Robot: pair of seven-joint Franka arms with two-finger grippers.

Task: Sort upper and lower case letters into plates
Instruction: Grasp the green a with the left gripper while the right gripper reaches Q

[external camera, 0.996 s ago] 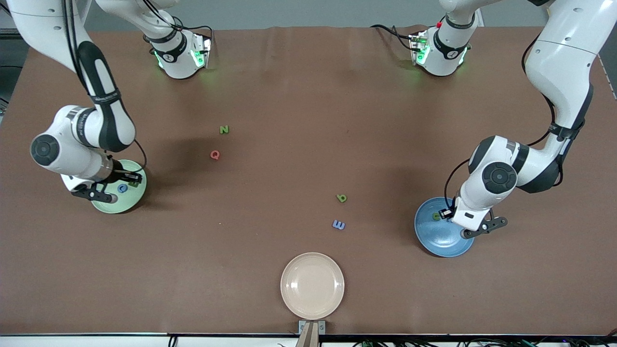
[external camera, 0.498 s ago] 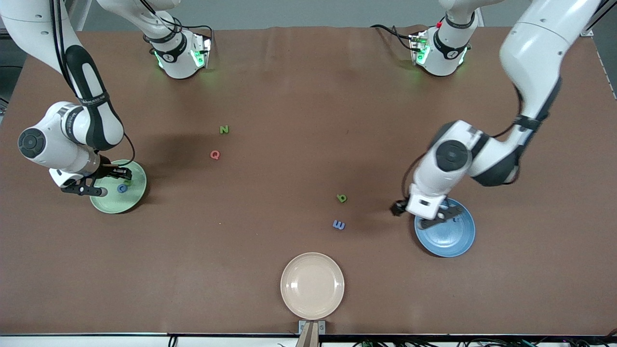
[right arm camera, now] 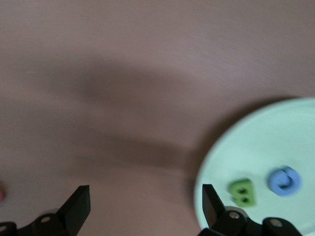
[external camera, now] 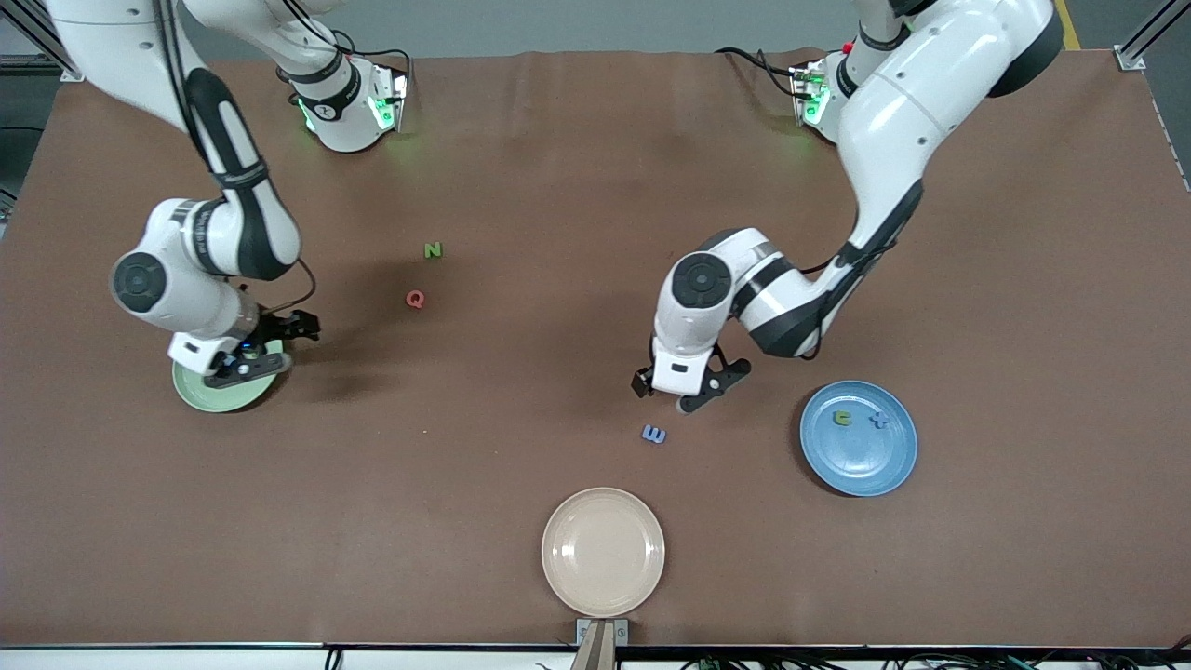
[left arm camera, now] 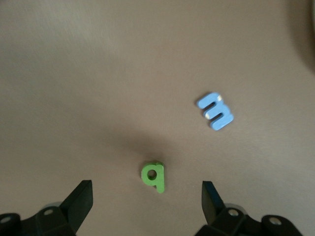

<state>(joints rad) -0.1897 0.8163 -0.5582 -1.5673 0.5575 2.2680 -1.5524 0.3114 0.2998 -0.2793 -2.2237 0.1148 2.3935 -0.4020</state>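
Currently, status by item:
Risk: a descent by the left gripper may, in my judgement, clip the green letter q off-centre, since it lies closer to one finger than the other in the left wrist view; the small flat piece could skid on the table or tilt out of the grasp.
Second risk: the blue letter m lies near the q; a wide approach could nudge it.
Left gripper: fingers spread apart and empty, over the green letter q.
Green letter q: flat on the table, between the open fingers but below them, not touched; hidden under the arm in the front view.
Blue plate: toward the left arm's end of the table from the blue letter m, holding a green letter and a blue letter.
Right gripper: released, empty, over the rim of the mint plate.
Mint plate: holds a green letter and a blue letter, seen in the right wrist view.
Unsorted: green N and red Q, farther from the front camera than the blue letter m.
Cream plate: nearer to the front camera than the blue letter m.
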